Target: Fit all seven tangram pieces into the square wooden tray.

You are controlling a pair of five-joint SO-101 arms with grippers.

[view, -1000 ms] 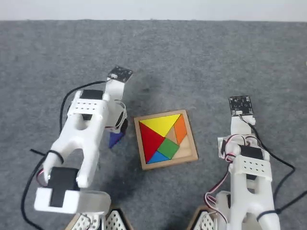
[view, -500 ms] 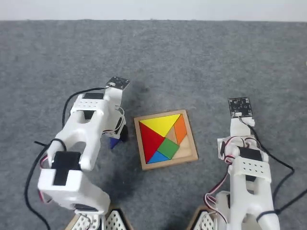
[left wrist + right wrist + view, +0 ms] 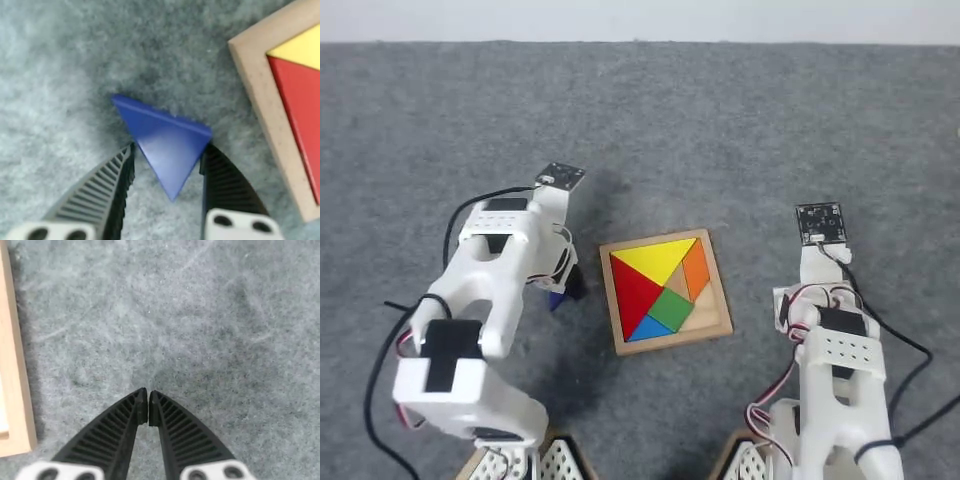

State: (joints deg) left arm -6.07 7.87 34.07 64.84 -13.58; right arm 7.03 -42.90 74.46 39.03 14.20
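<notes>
Between the fingers of the left hand (image 3: 168, 150) I see the blue triangle (image 3: 161, 127). Both fingers stand open at its sides, so the hand is not clamped on it. One point of the triangle faces back toward the wrist, and its long edge faces away from the hand. I cannot tell whether the piece rests on the grey bench (image 3: 60, 60) or is raised off it.

The square wooden tray (image 3: 257, 85) lies just beside this hand, apart from the triangle, with a strip of bench between them. From above, the tray (image 3: 675, 341) holds these pieces:
- a yellow triangle (image 3: 655, 262)
- a red triangle (image 3: 632, 295)
- an orange parallelogram (image 3: 696, 270)
- a green square (image 3: 671, 309)
- a light blue triangle (image 3: 645, 329)

Bare wood shows at the tray corner nearest the right arm.

The right hand (image 3: 148, 407) has its fingers together, tips touching, with nothing between them. It hangs over the bench. The tray's outer edge (image 3: 15, 365) lies off to one side of it, well apart from the fingertips.
</notes>
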